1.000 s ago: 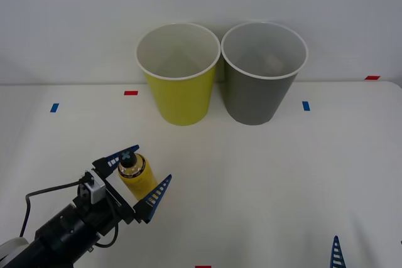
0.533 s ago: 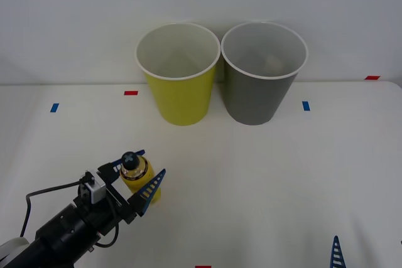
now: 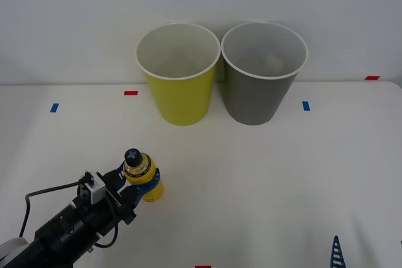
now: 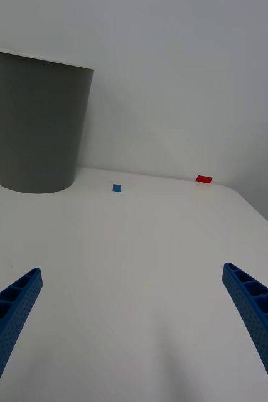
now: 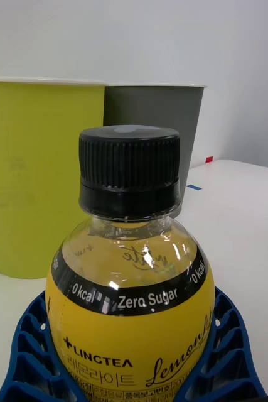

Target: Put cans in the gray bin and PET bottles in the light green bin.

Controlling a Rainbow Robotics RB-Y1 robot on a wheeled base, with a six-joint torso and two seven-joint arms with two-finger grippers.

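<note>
I have the white table (image 3: 282, 174) ahead of me, with two bins standing side by side at its far edge against the wall. The green bin (image 3: 179, 73) is on the left and the gray bin (image 3: 264, 72) on the right, rims just about touching, both upright with pale insides. My left arm (image 3: 63, 233) reaches in from the near left corner, and its left gripper (image 3: 139, 181) has its blue fingers (image 5: 30, 339) clamped on the bottle (image 3: 142, 176), wrapped around the yellow label on both sides. The bottle stands upright on the near left part of the table, well apart from the bins and roughly in line with the green one; from the left wrist I read a black cap (image 5: 129, 163), a clear amber neck and "Zero Sugar" on a black band. My right gripper (image 4: 134, 326) sits low at the near right, fingers spread wide with nothing between them, facing the gray bin. Small red and blue tape marks (image 3: 130, 93) dot the tabletop.
</note>
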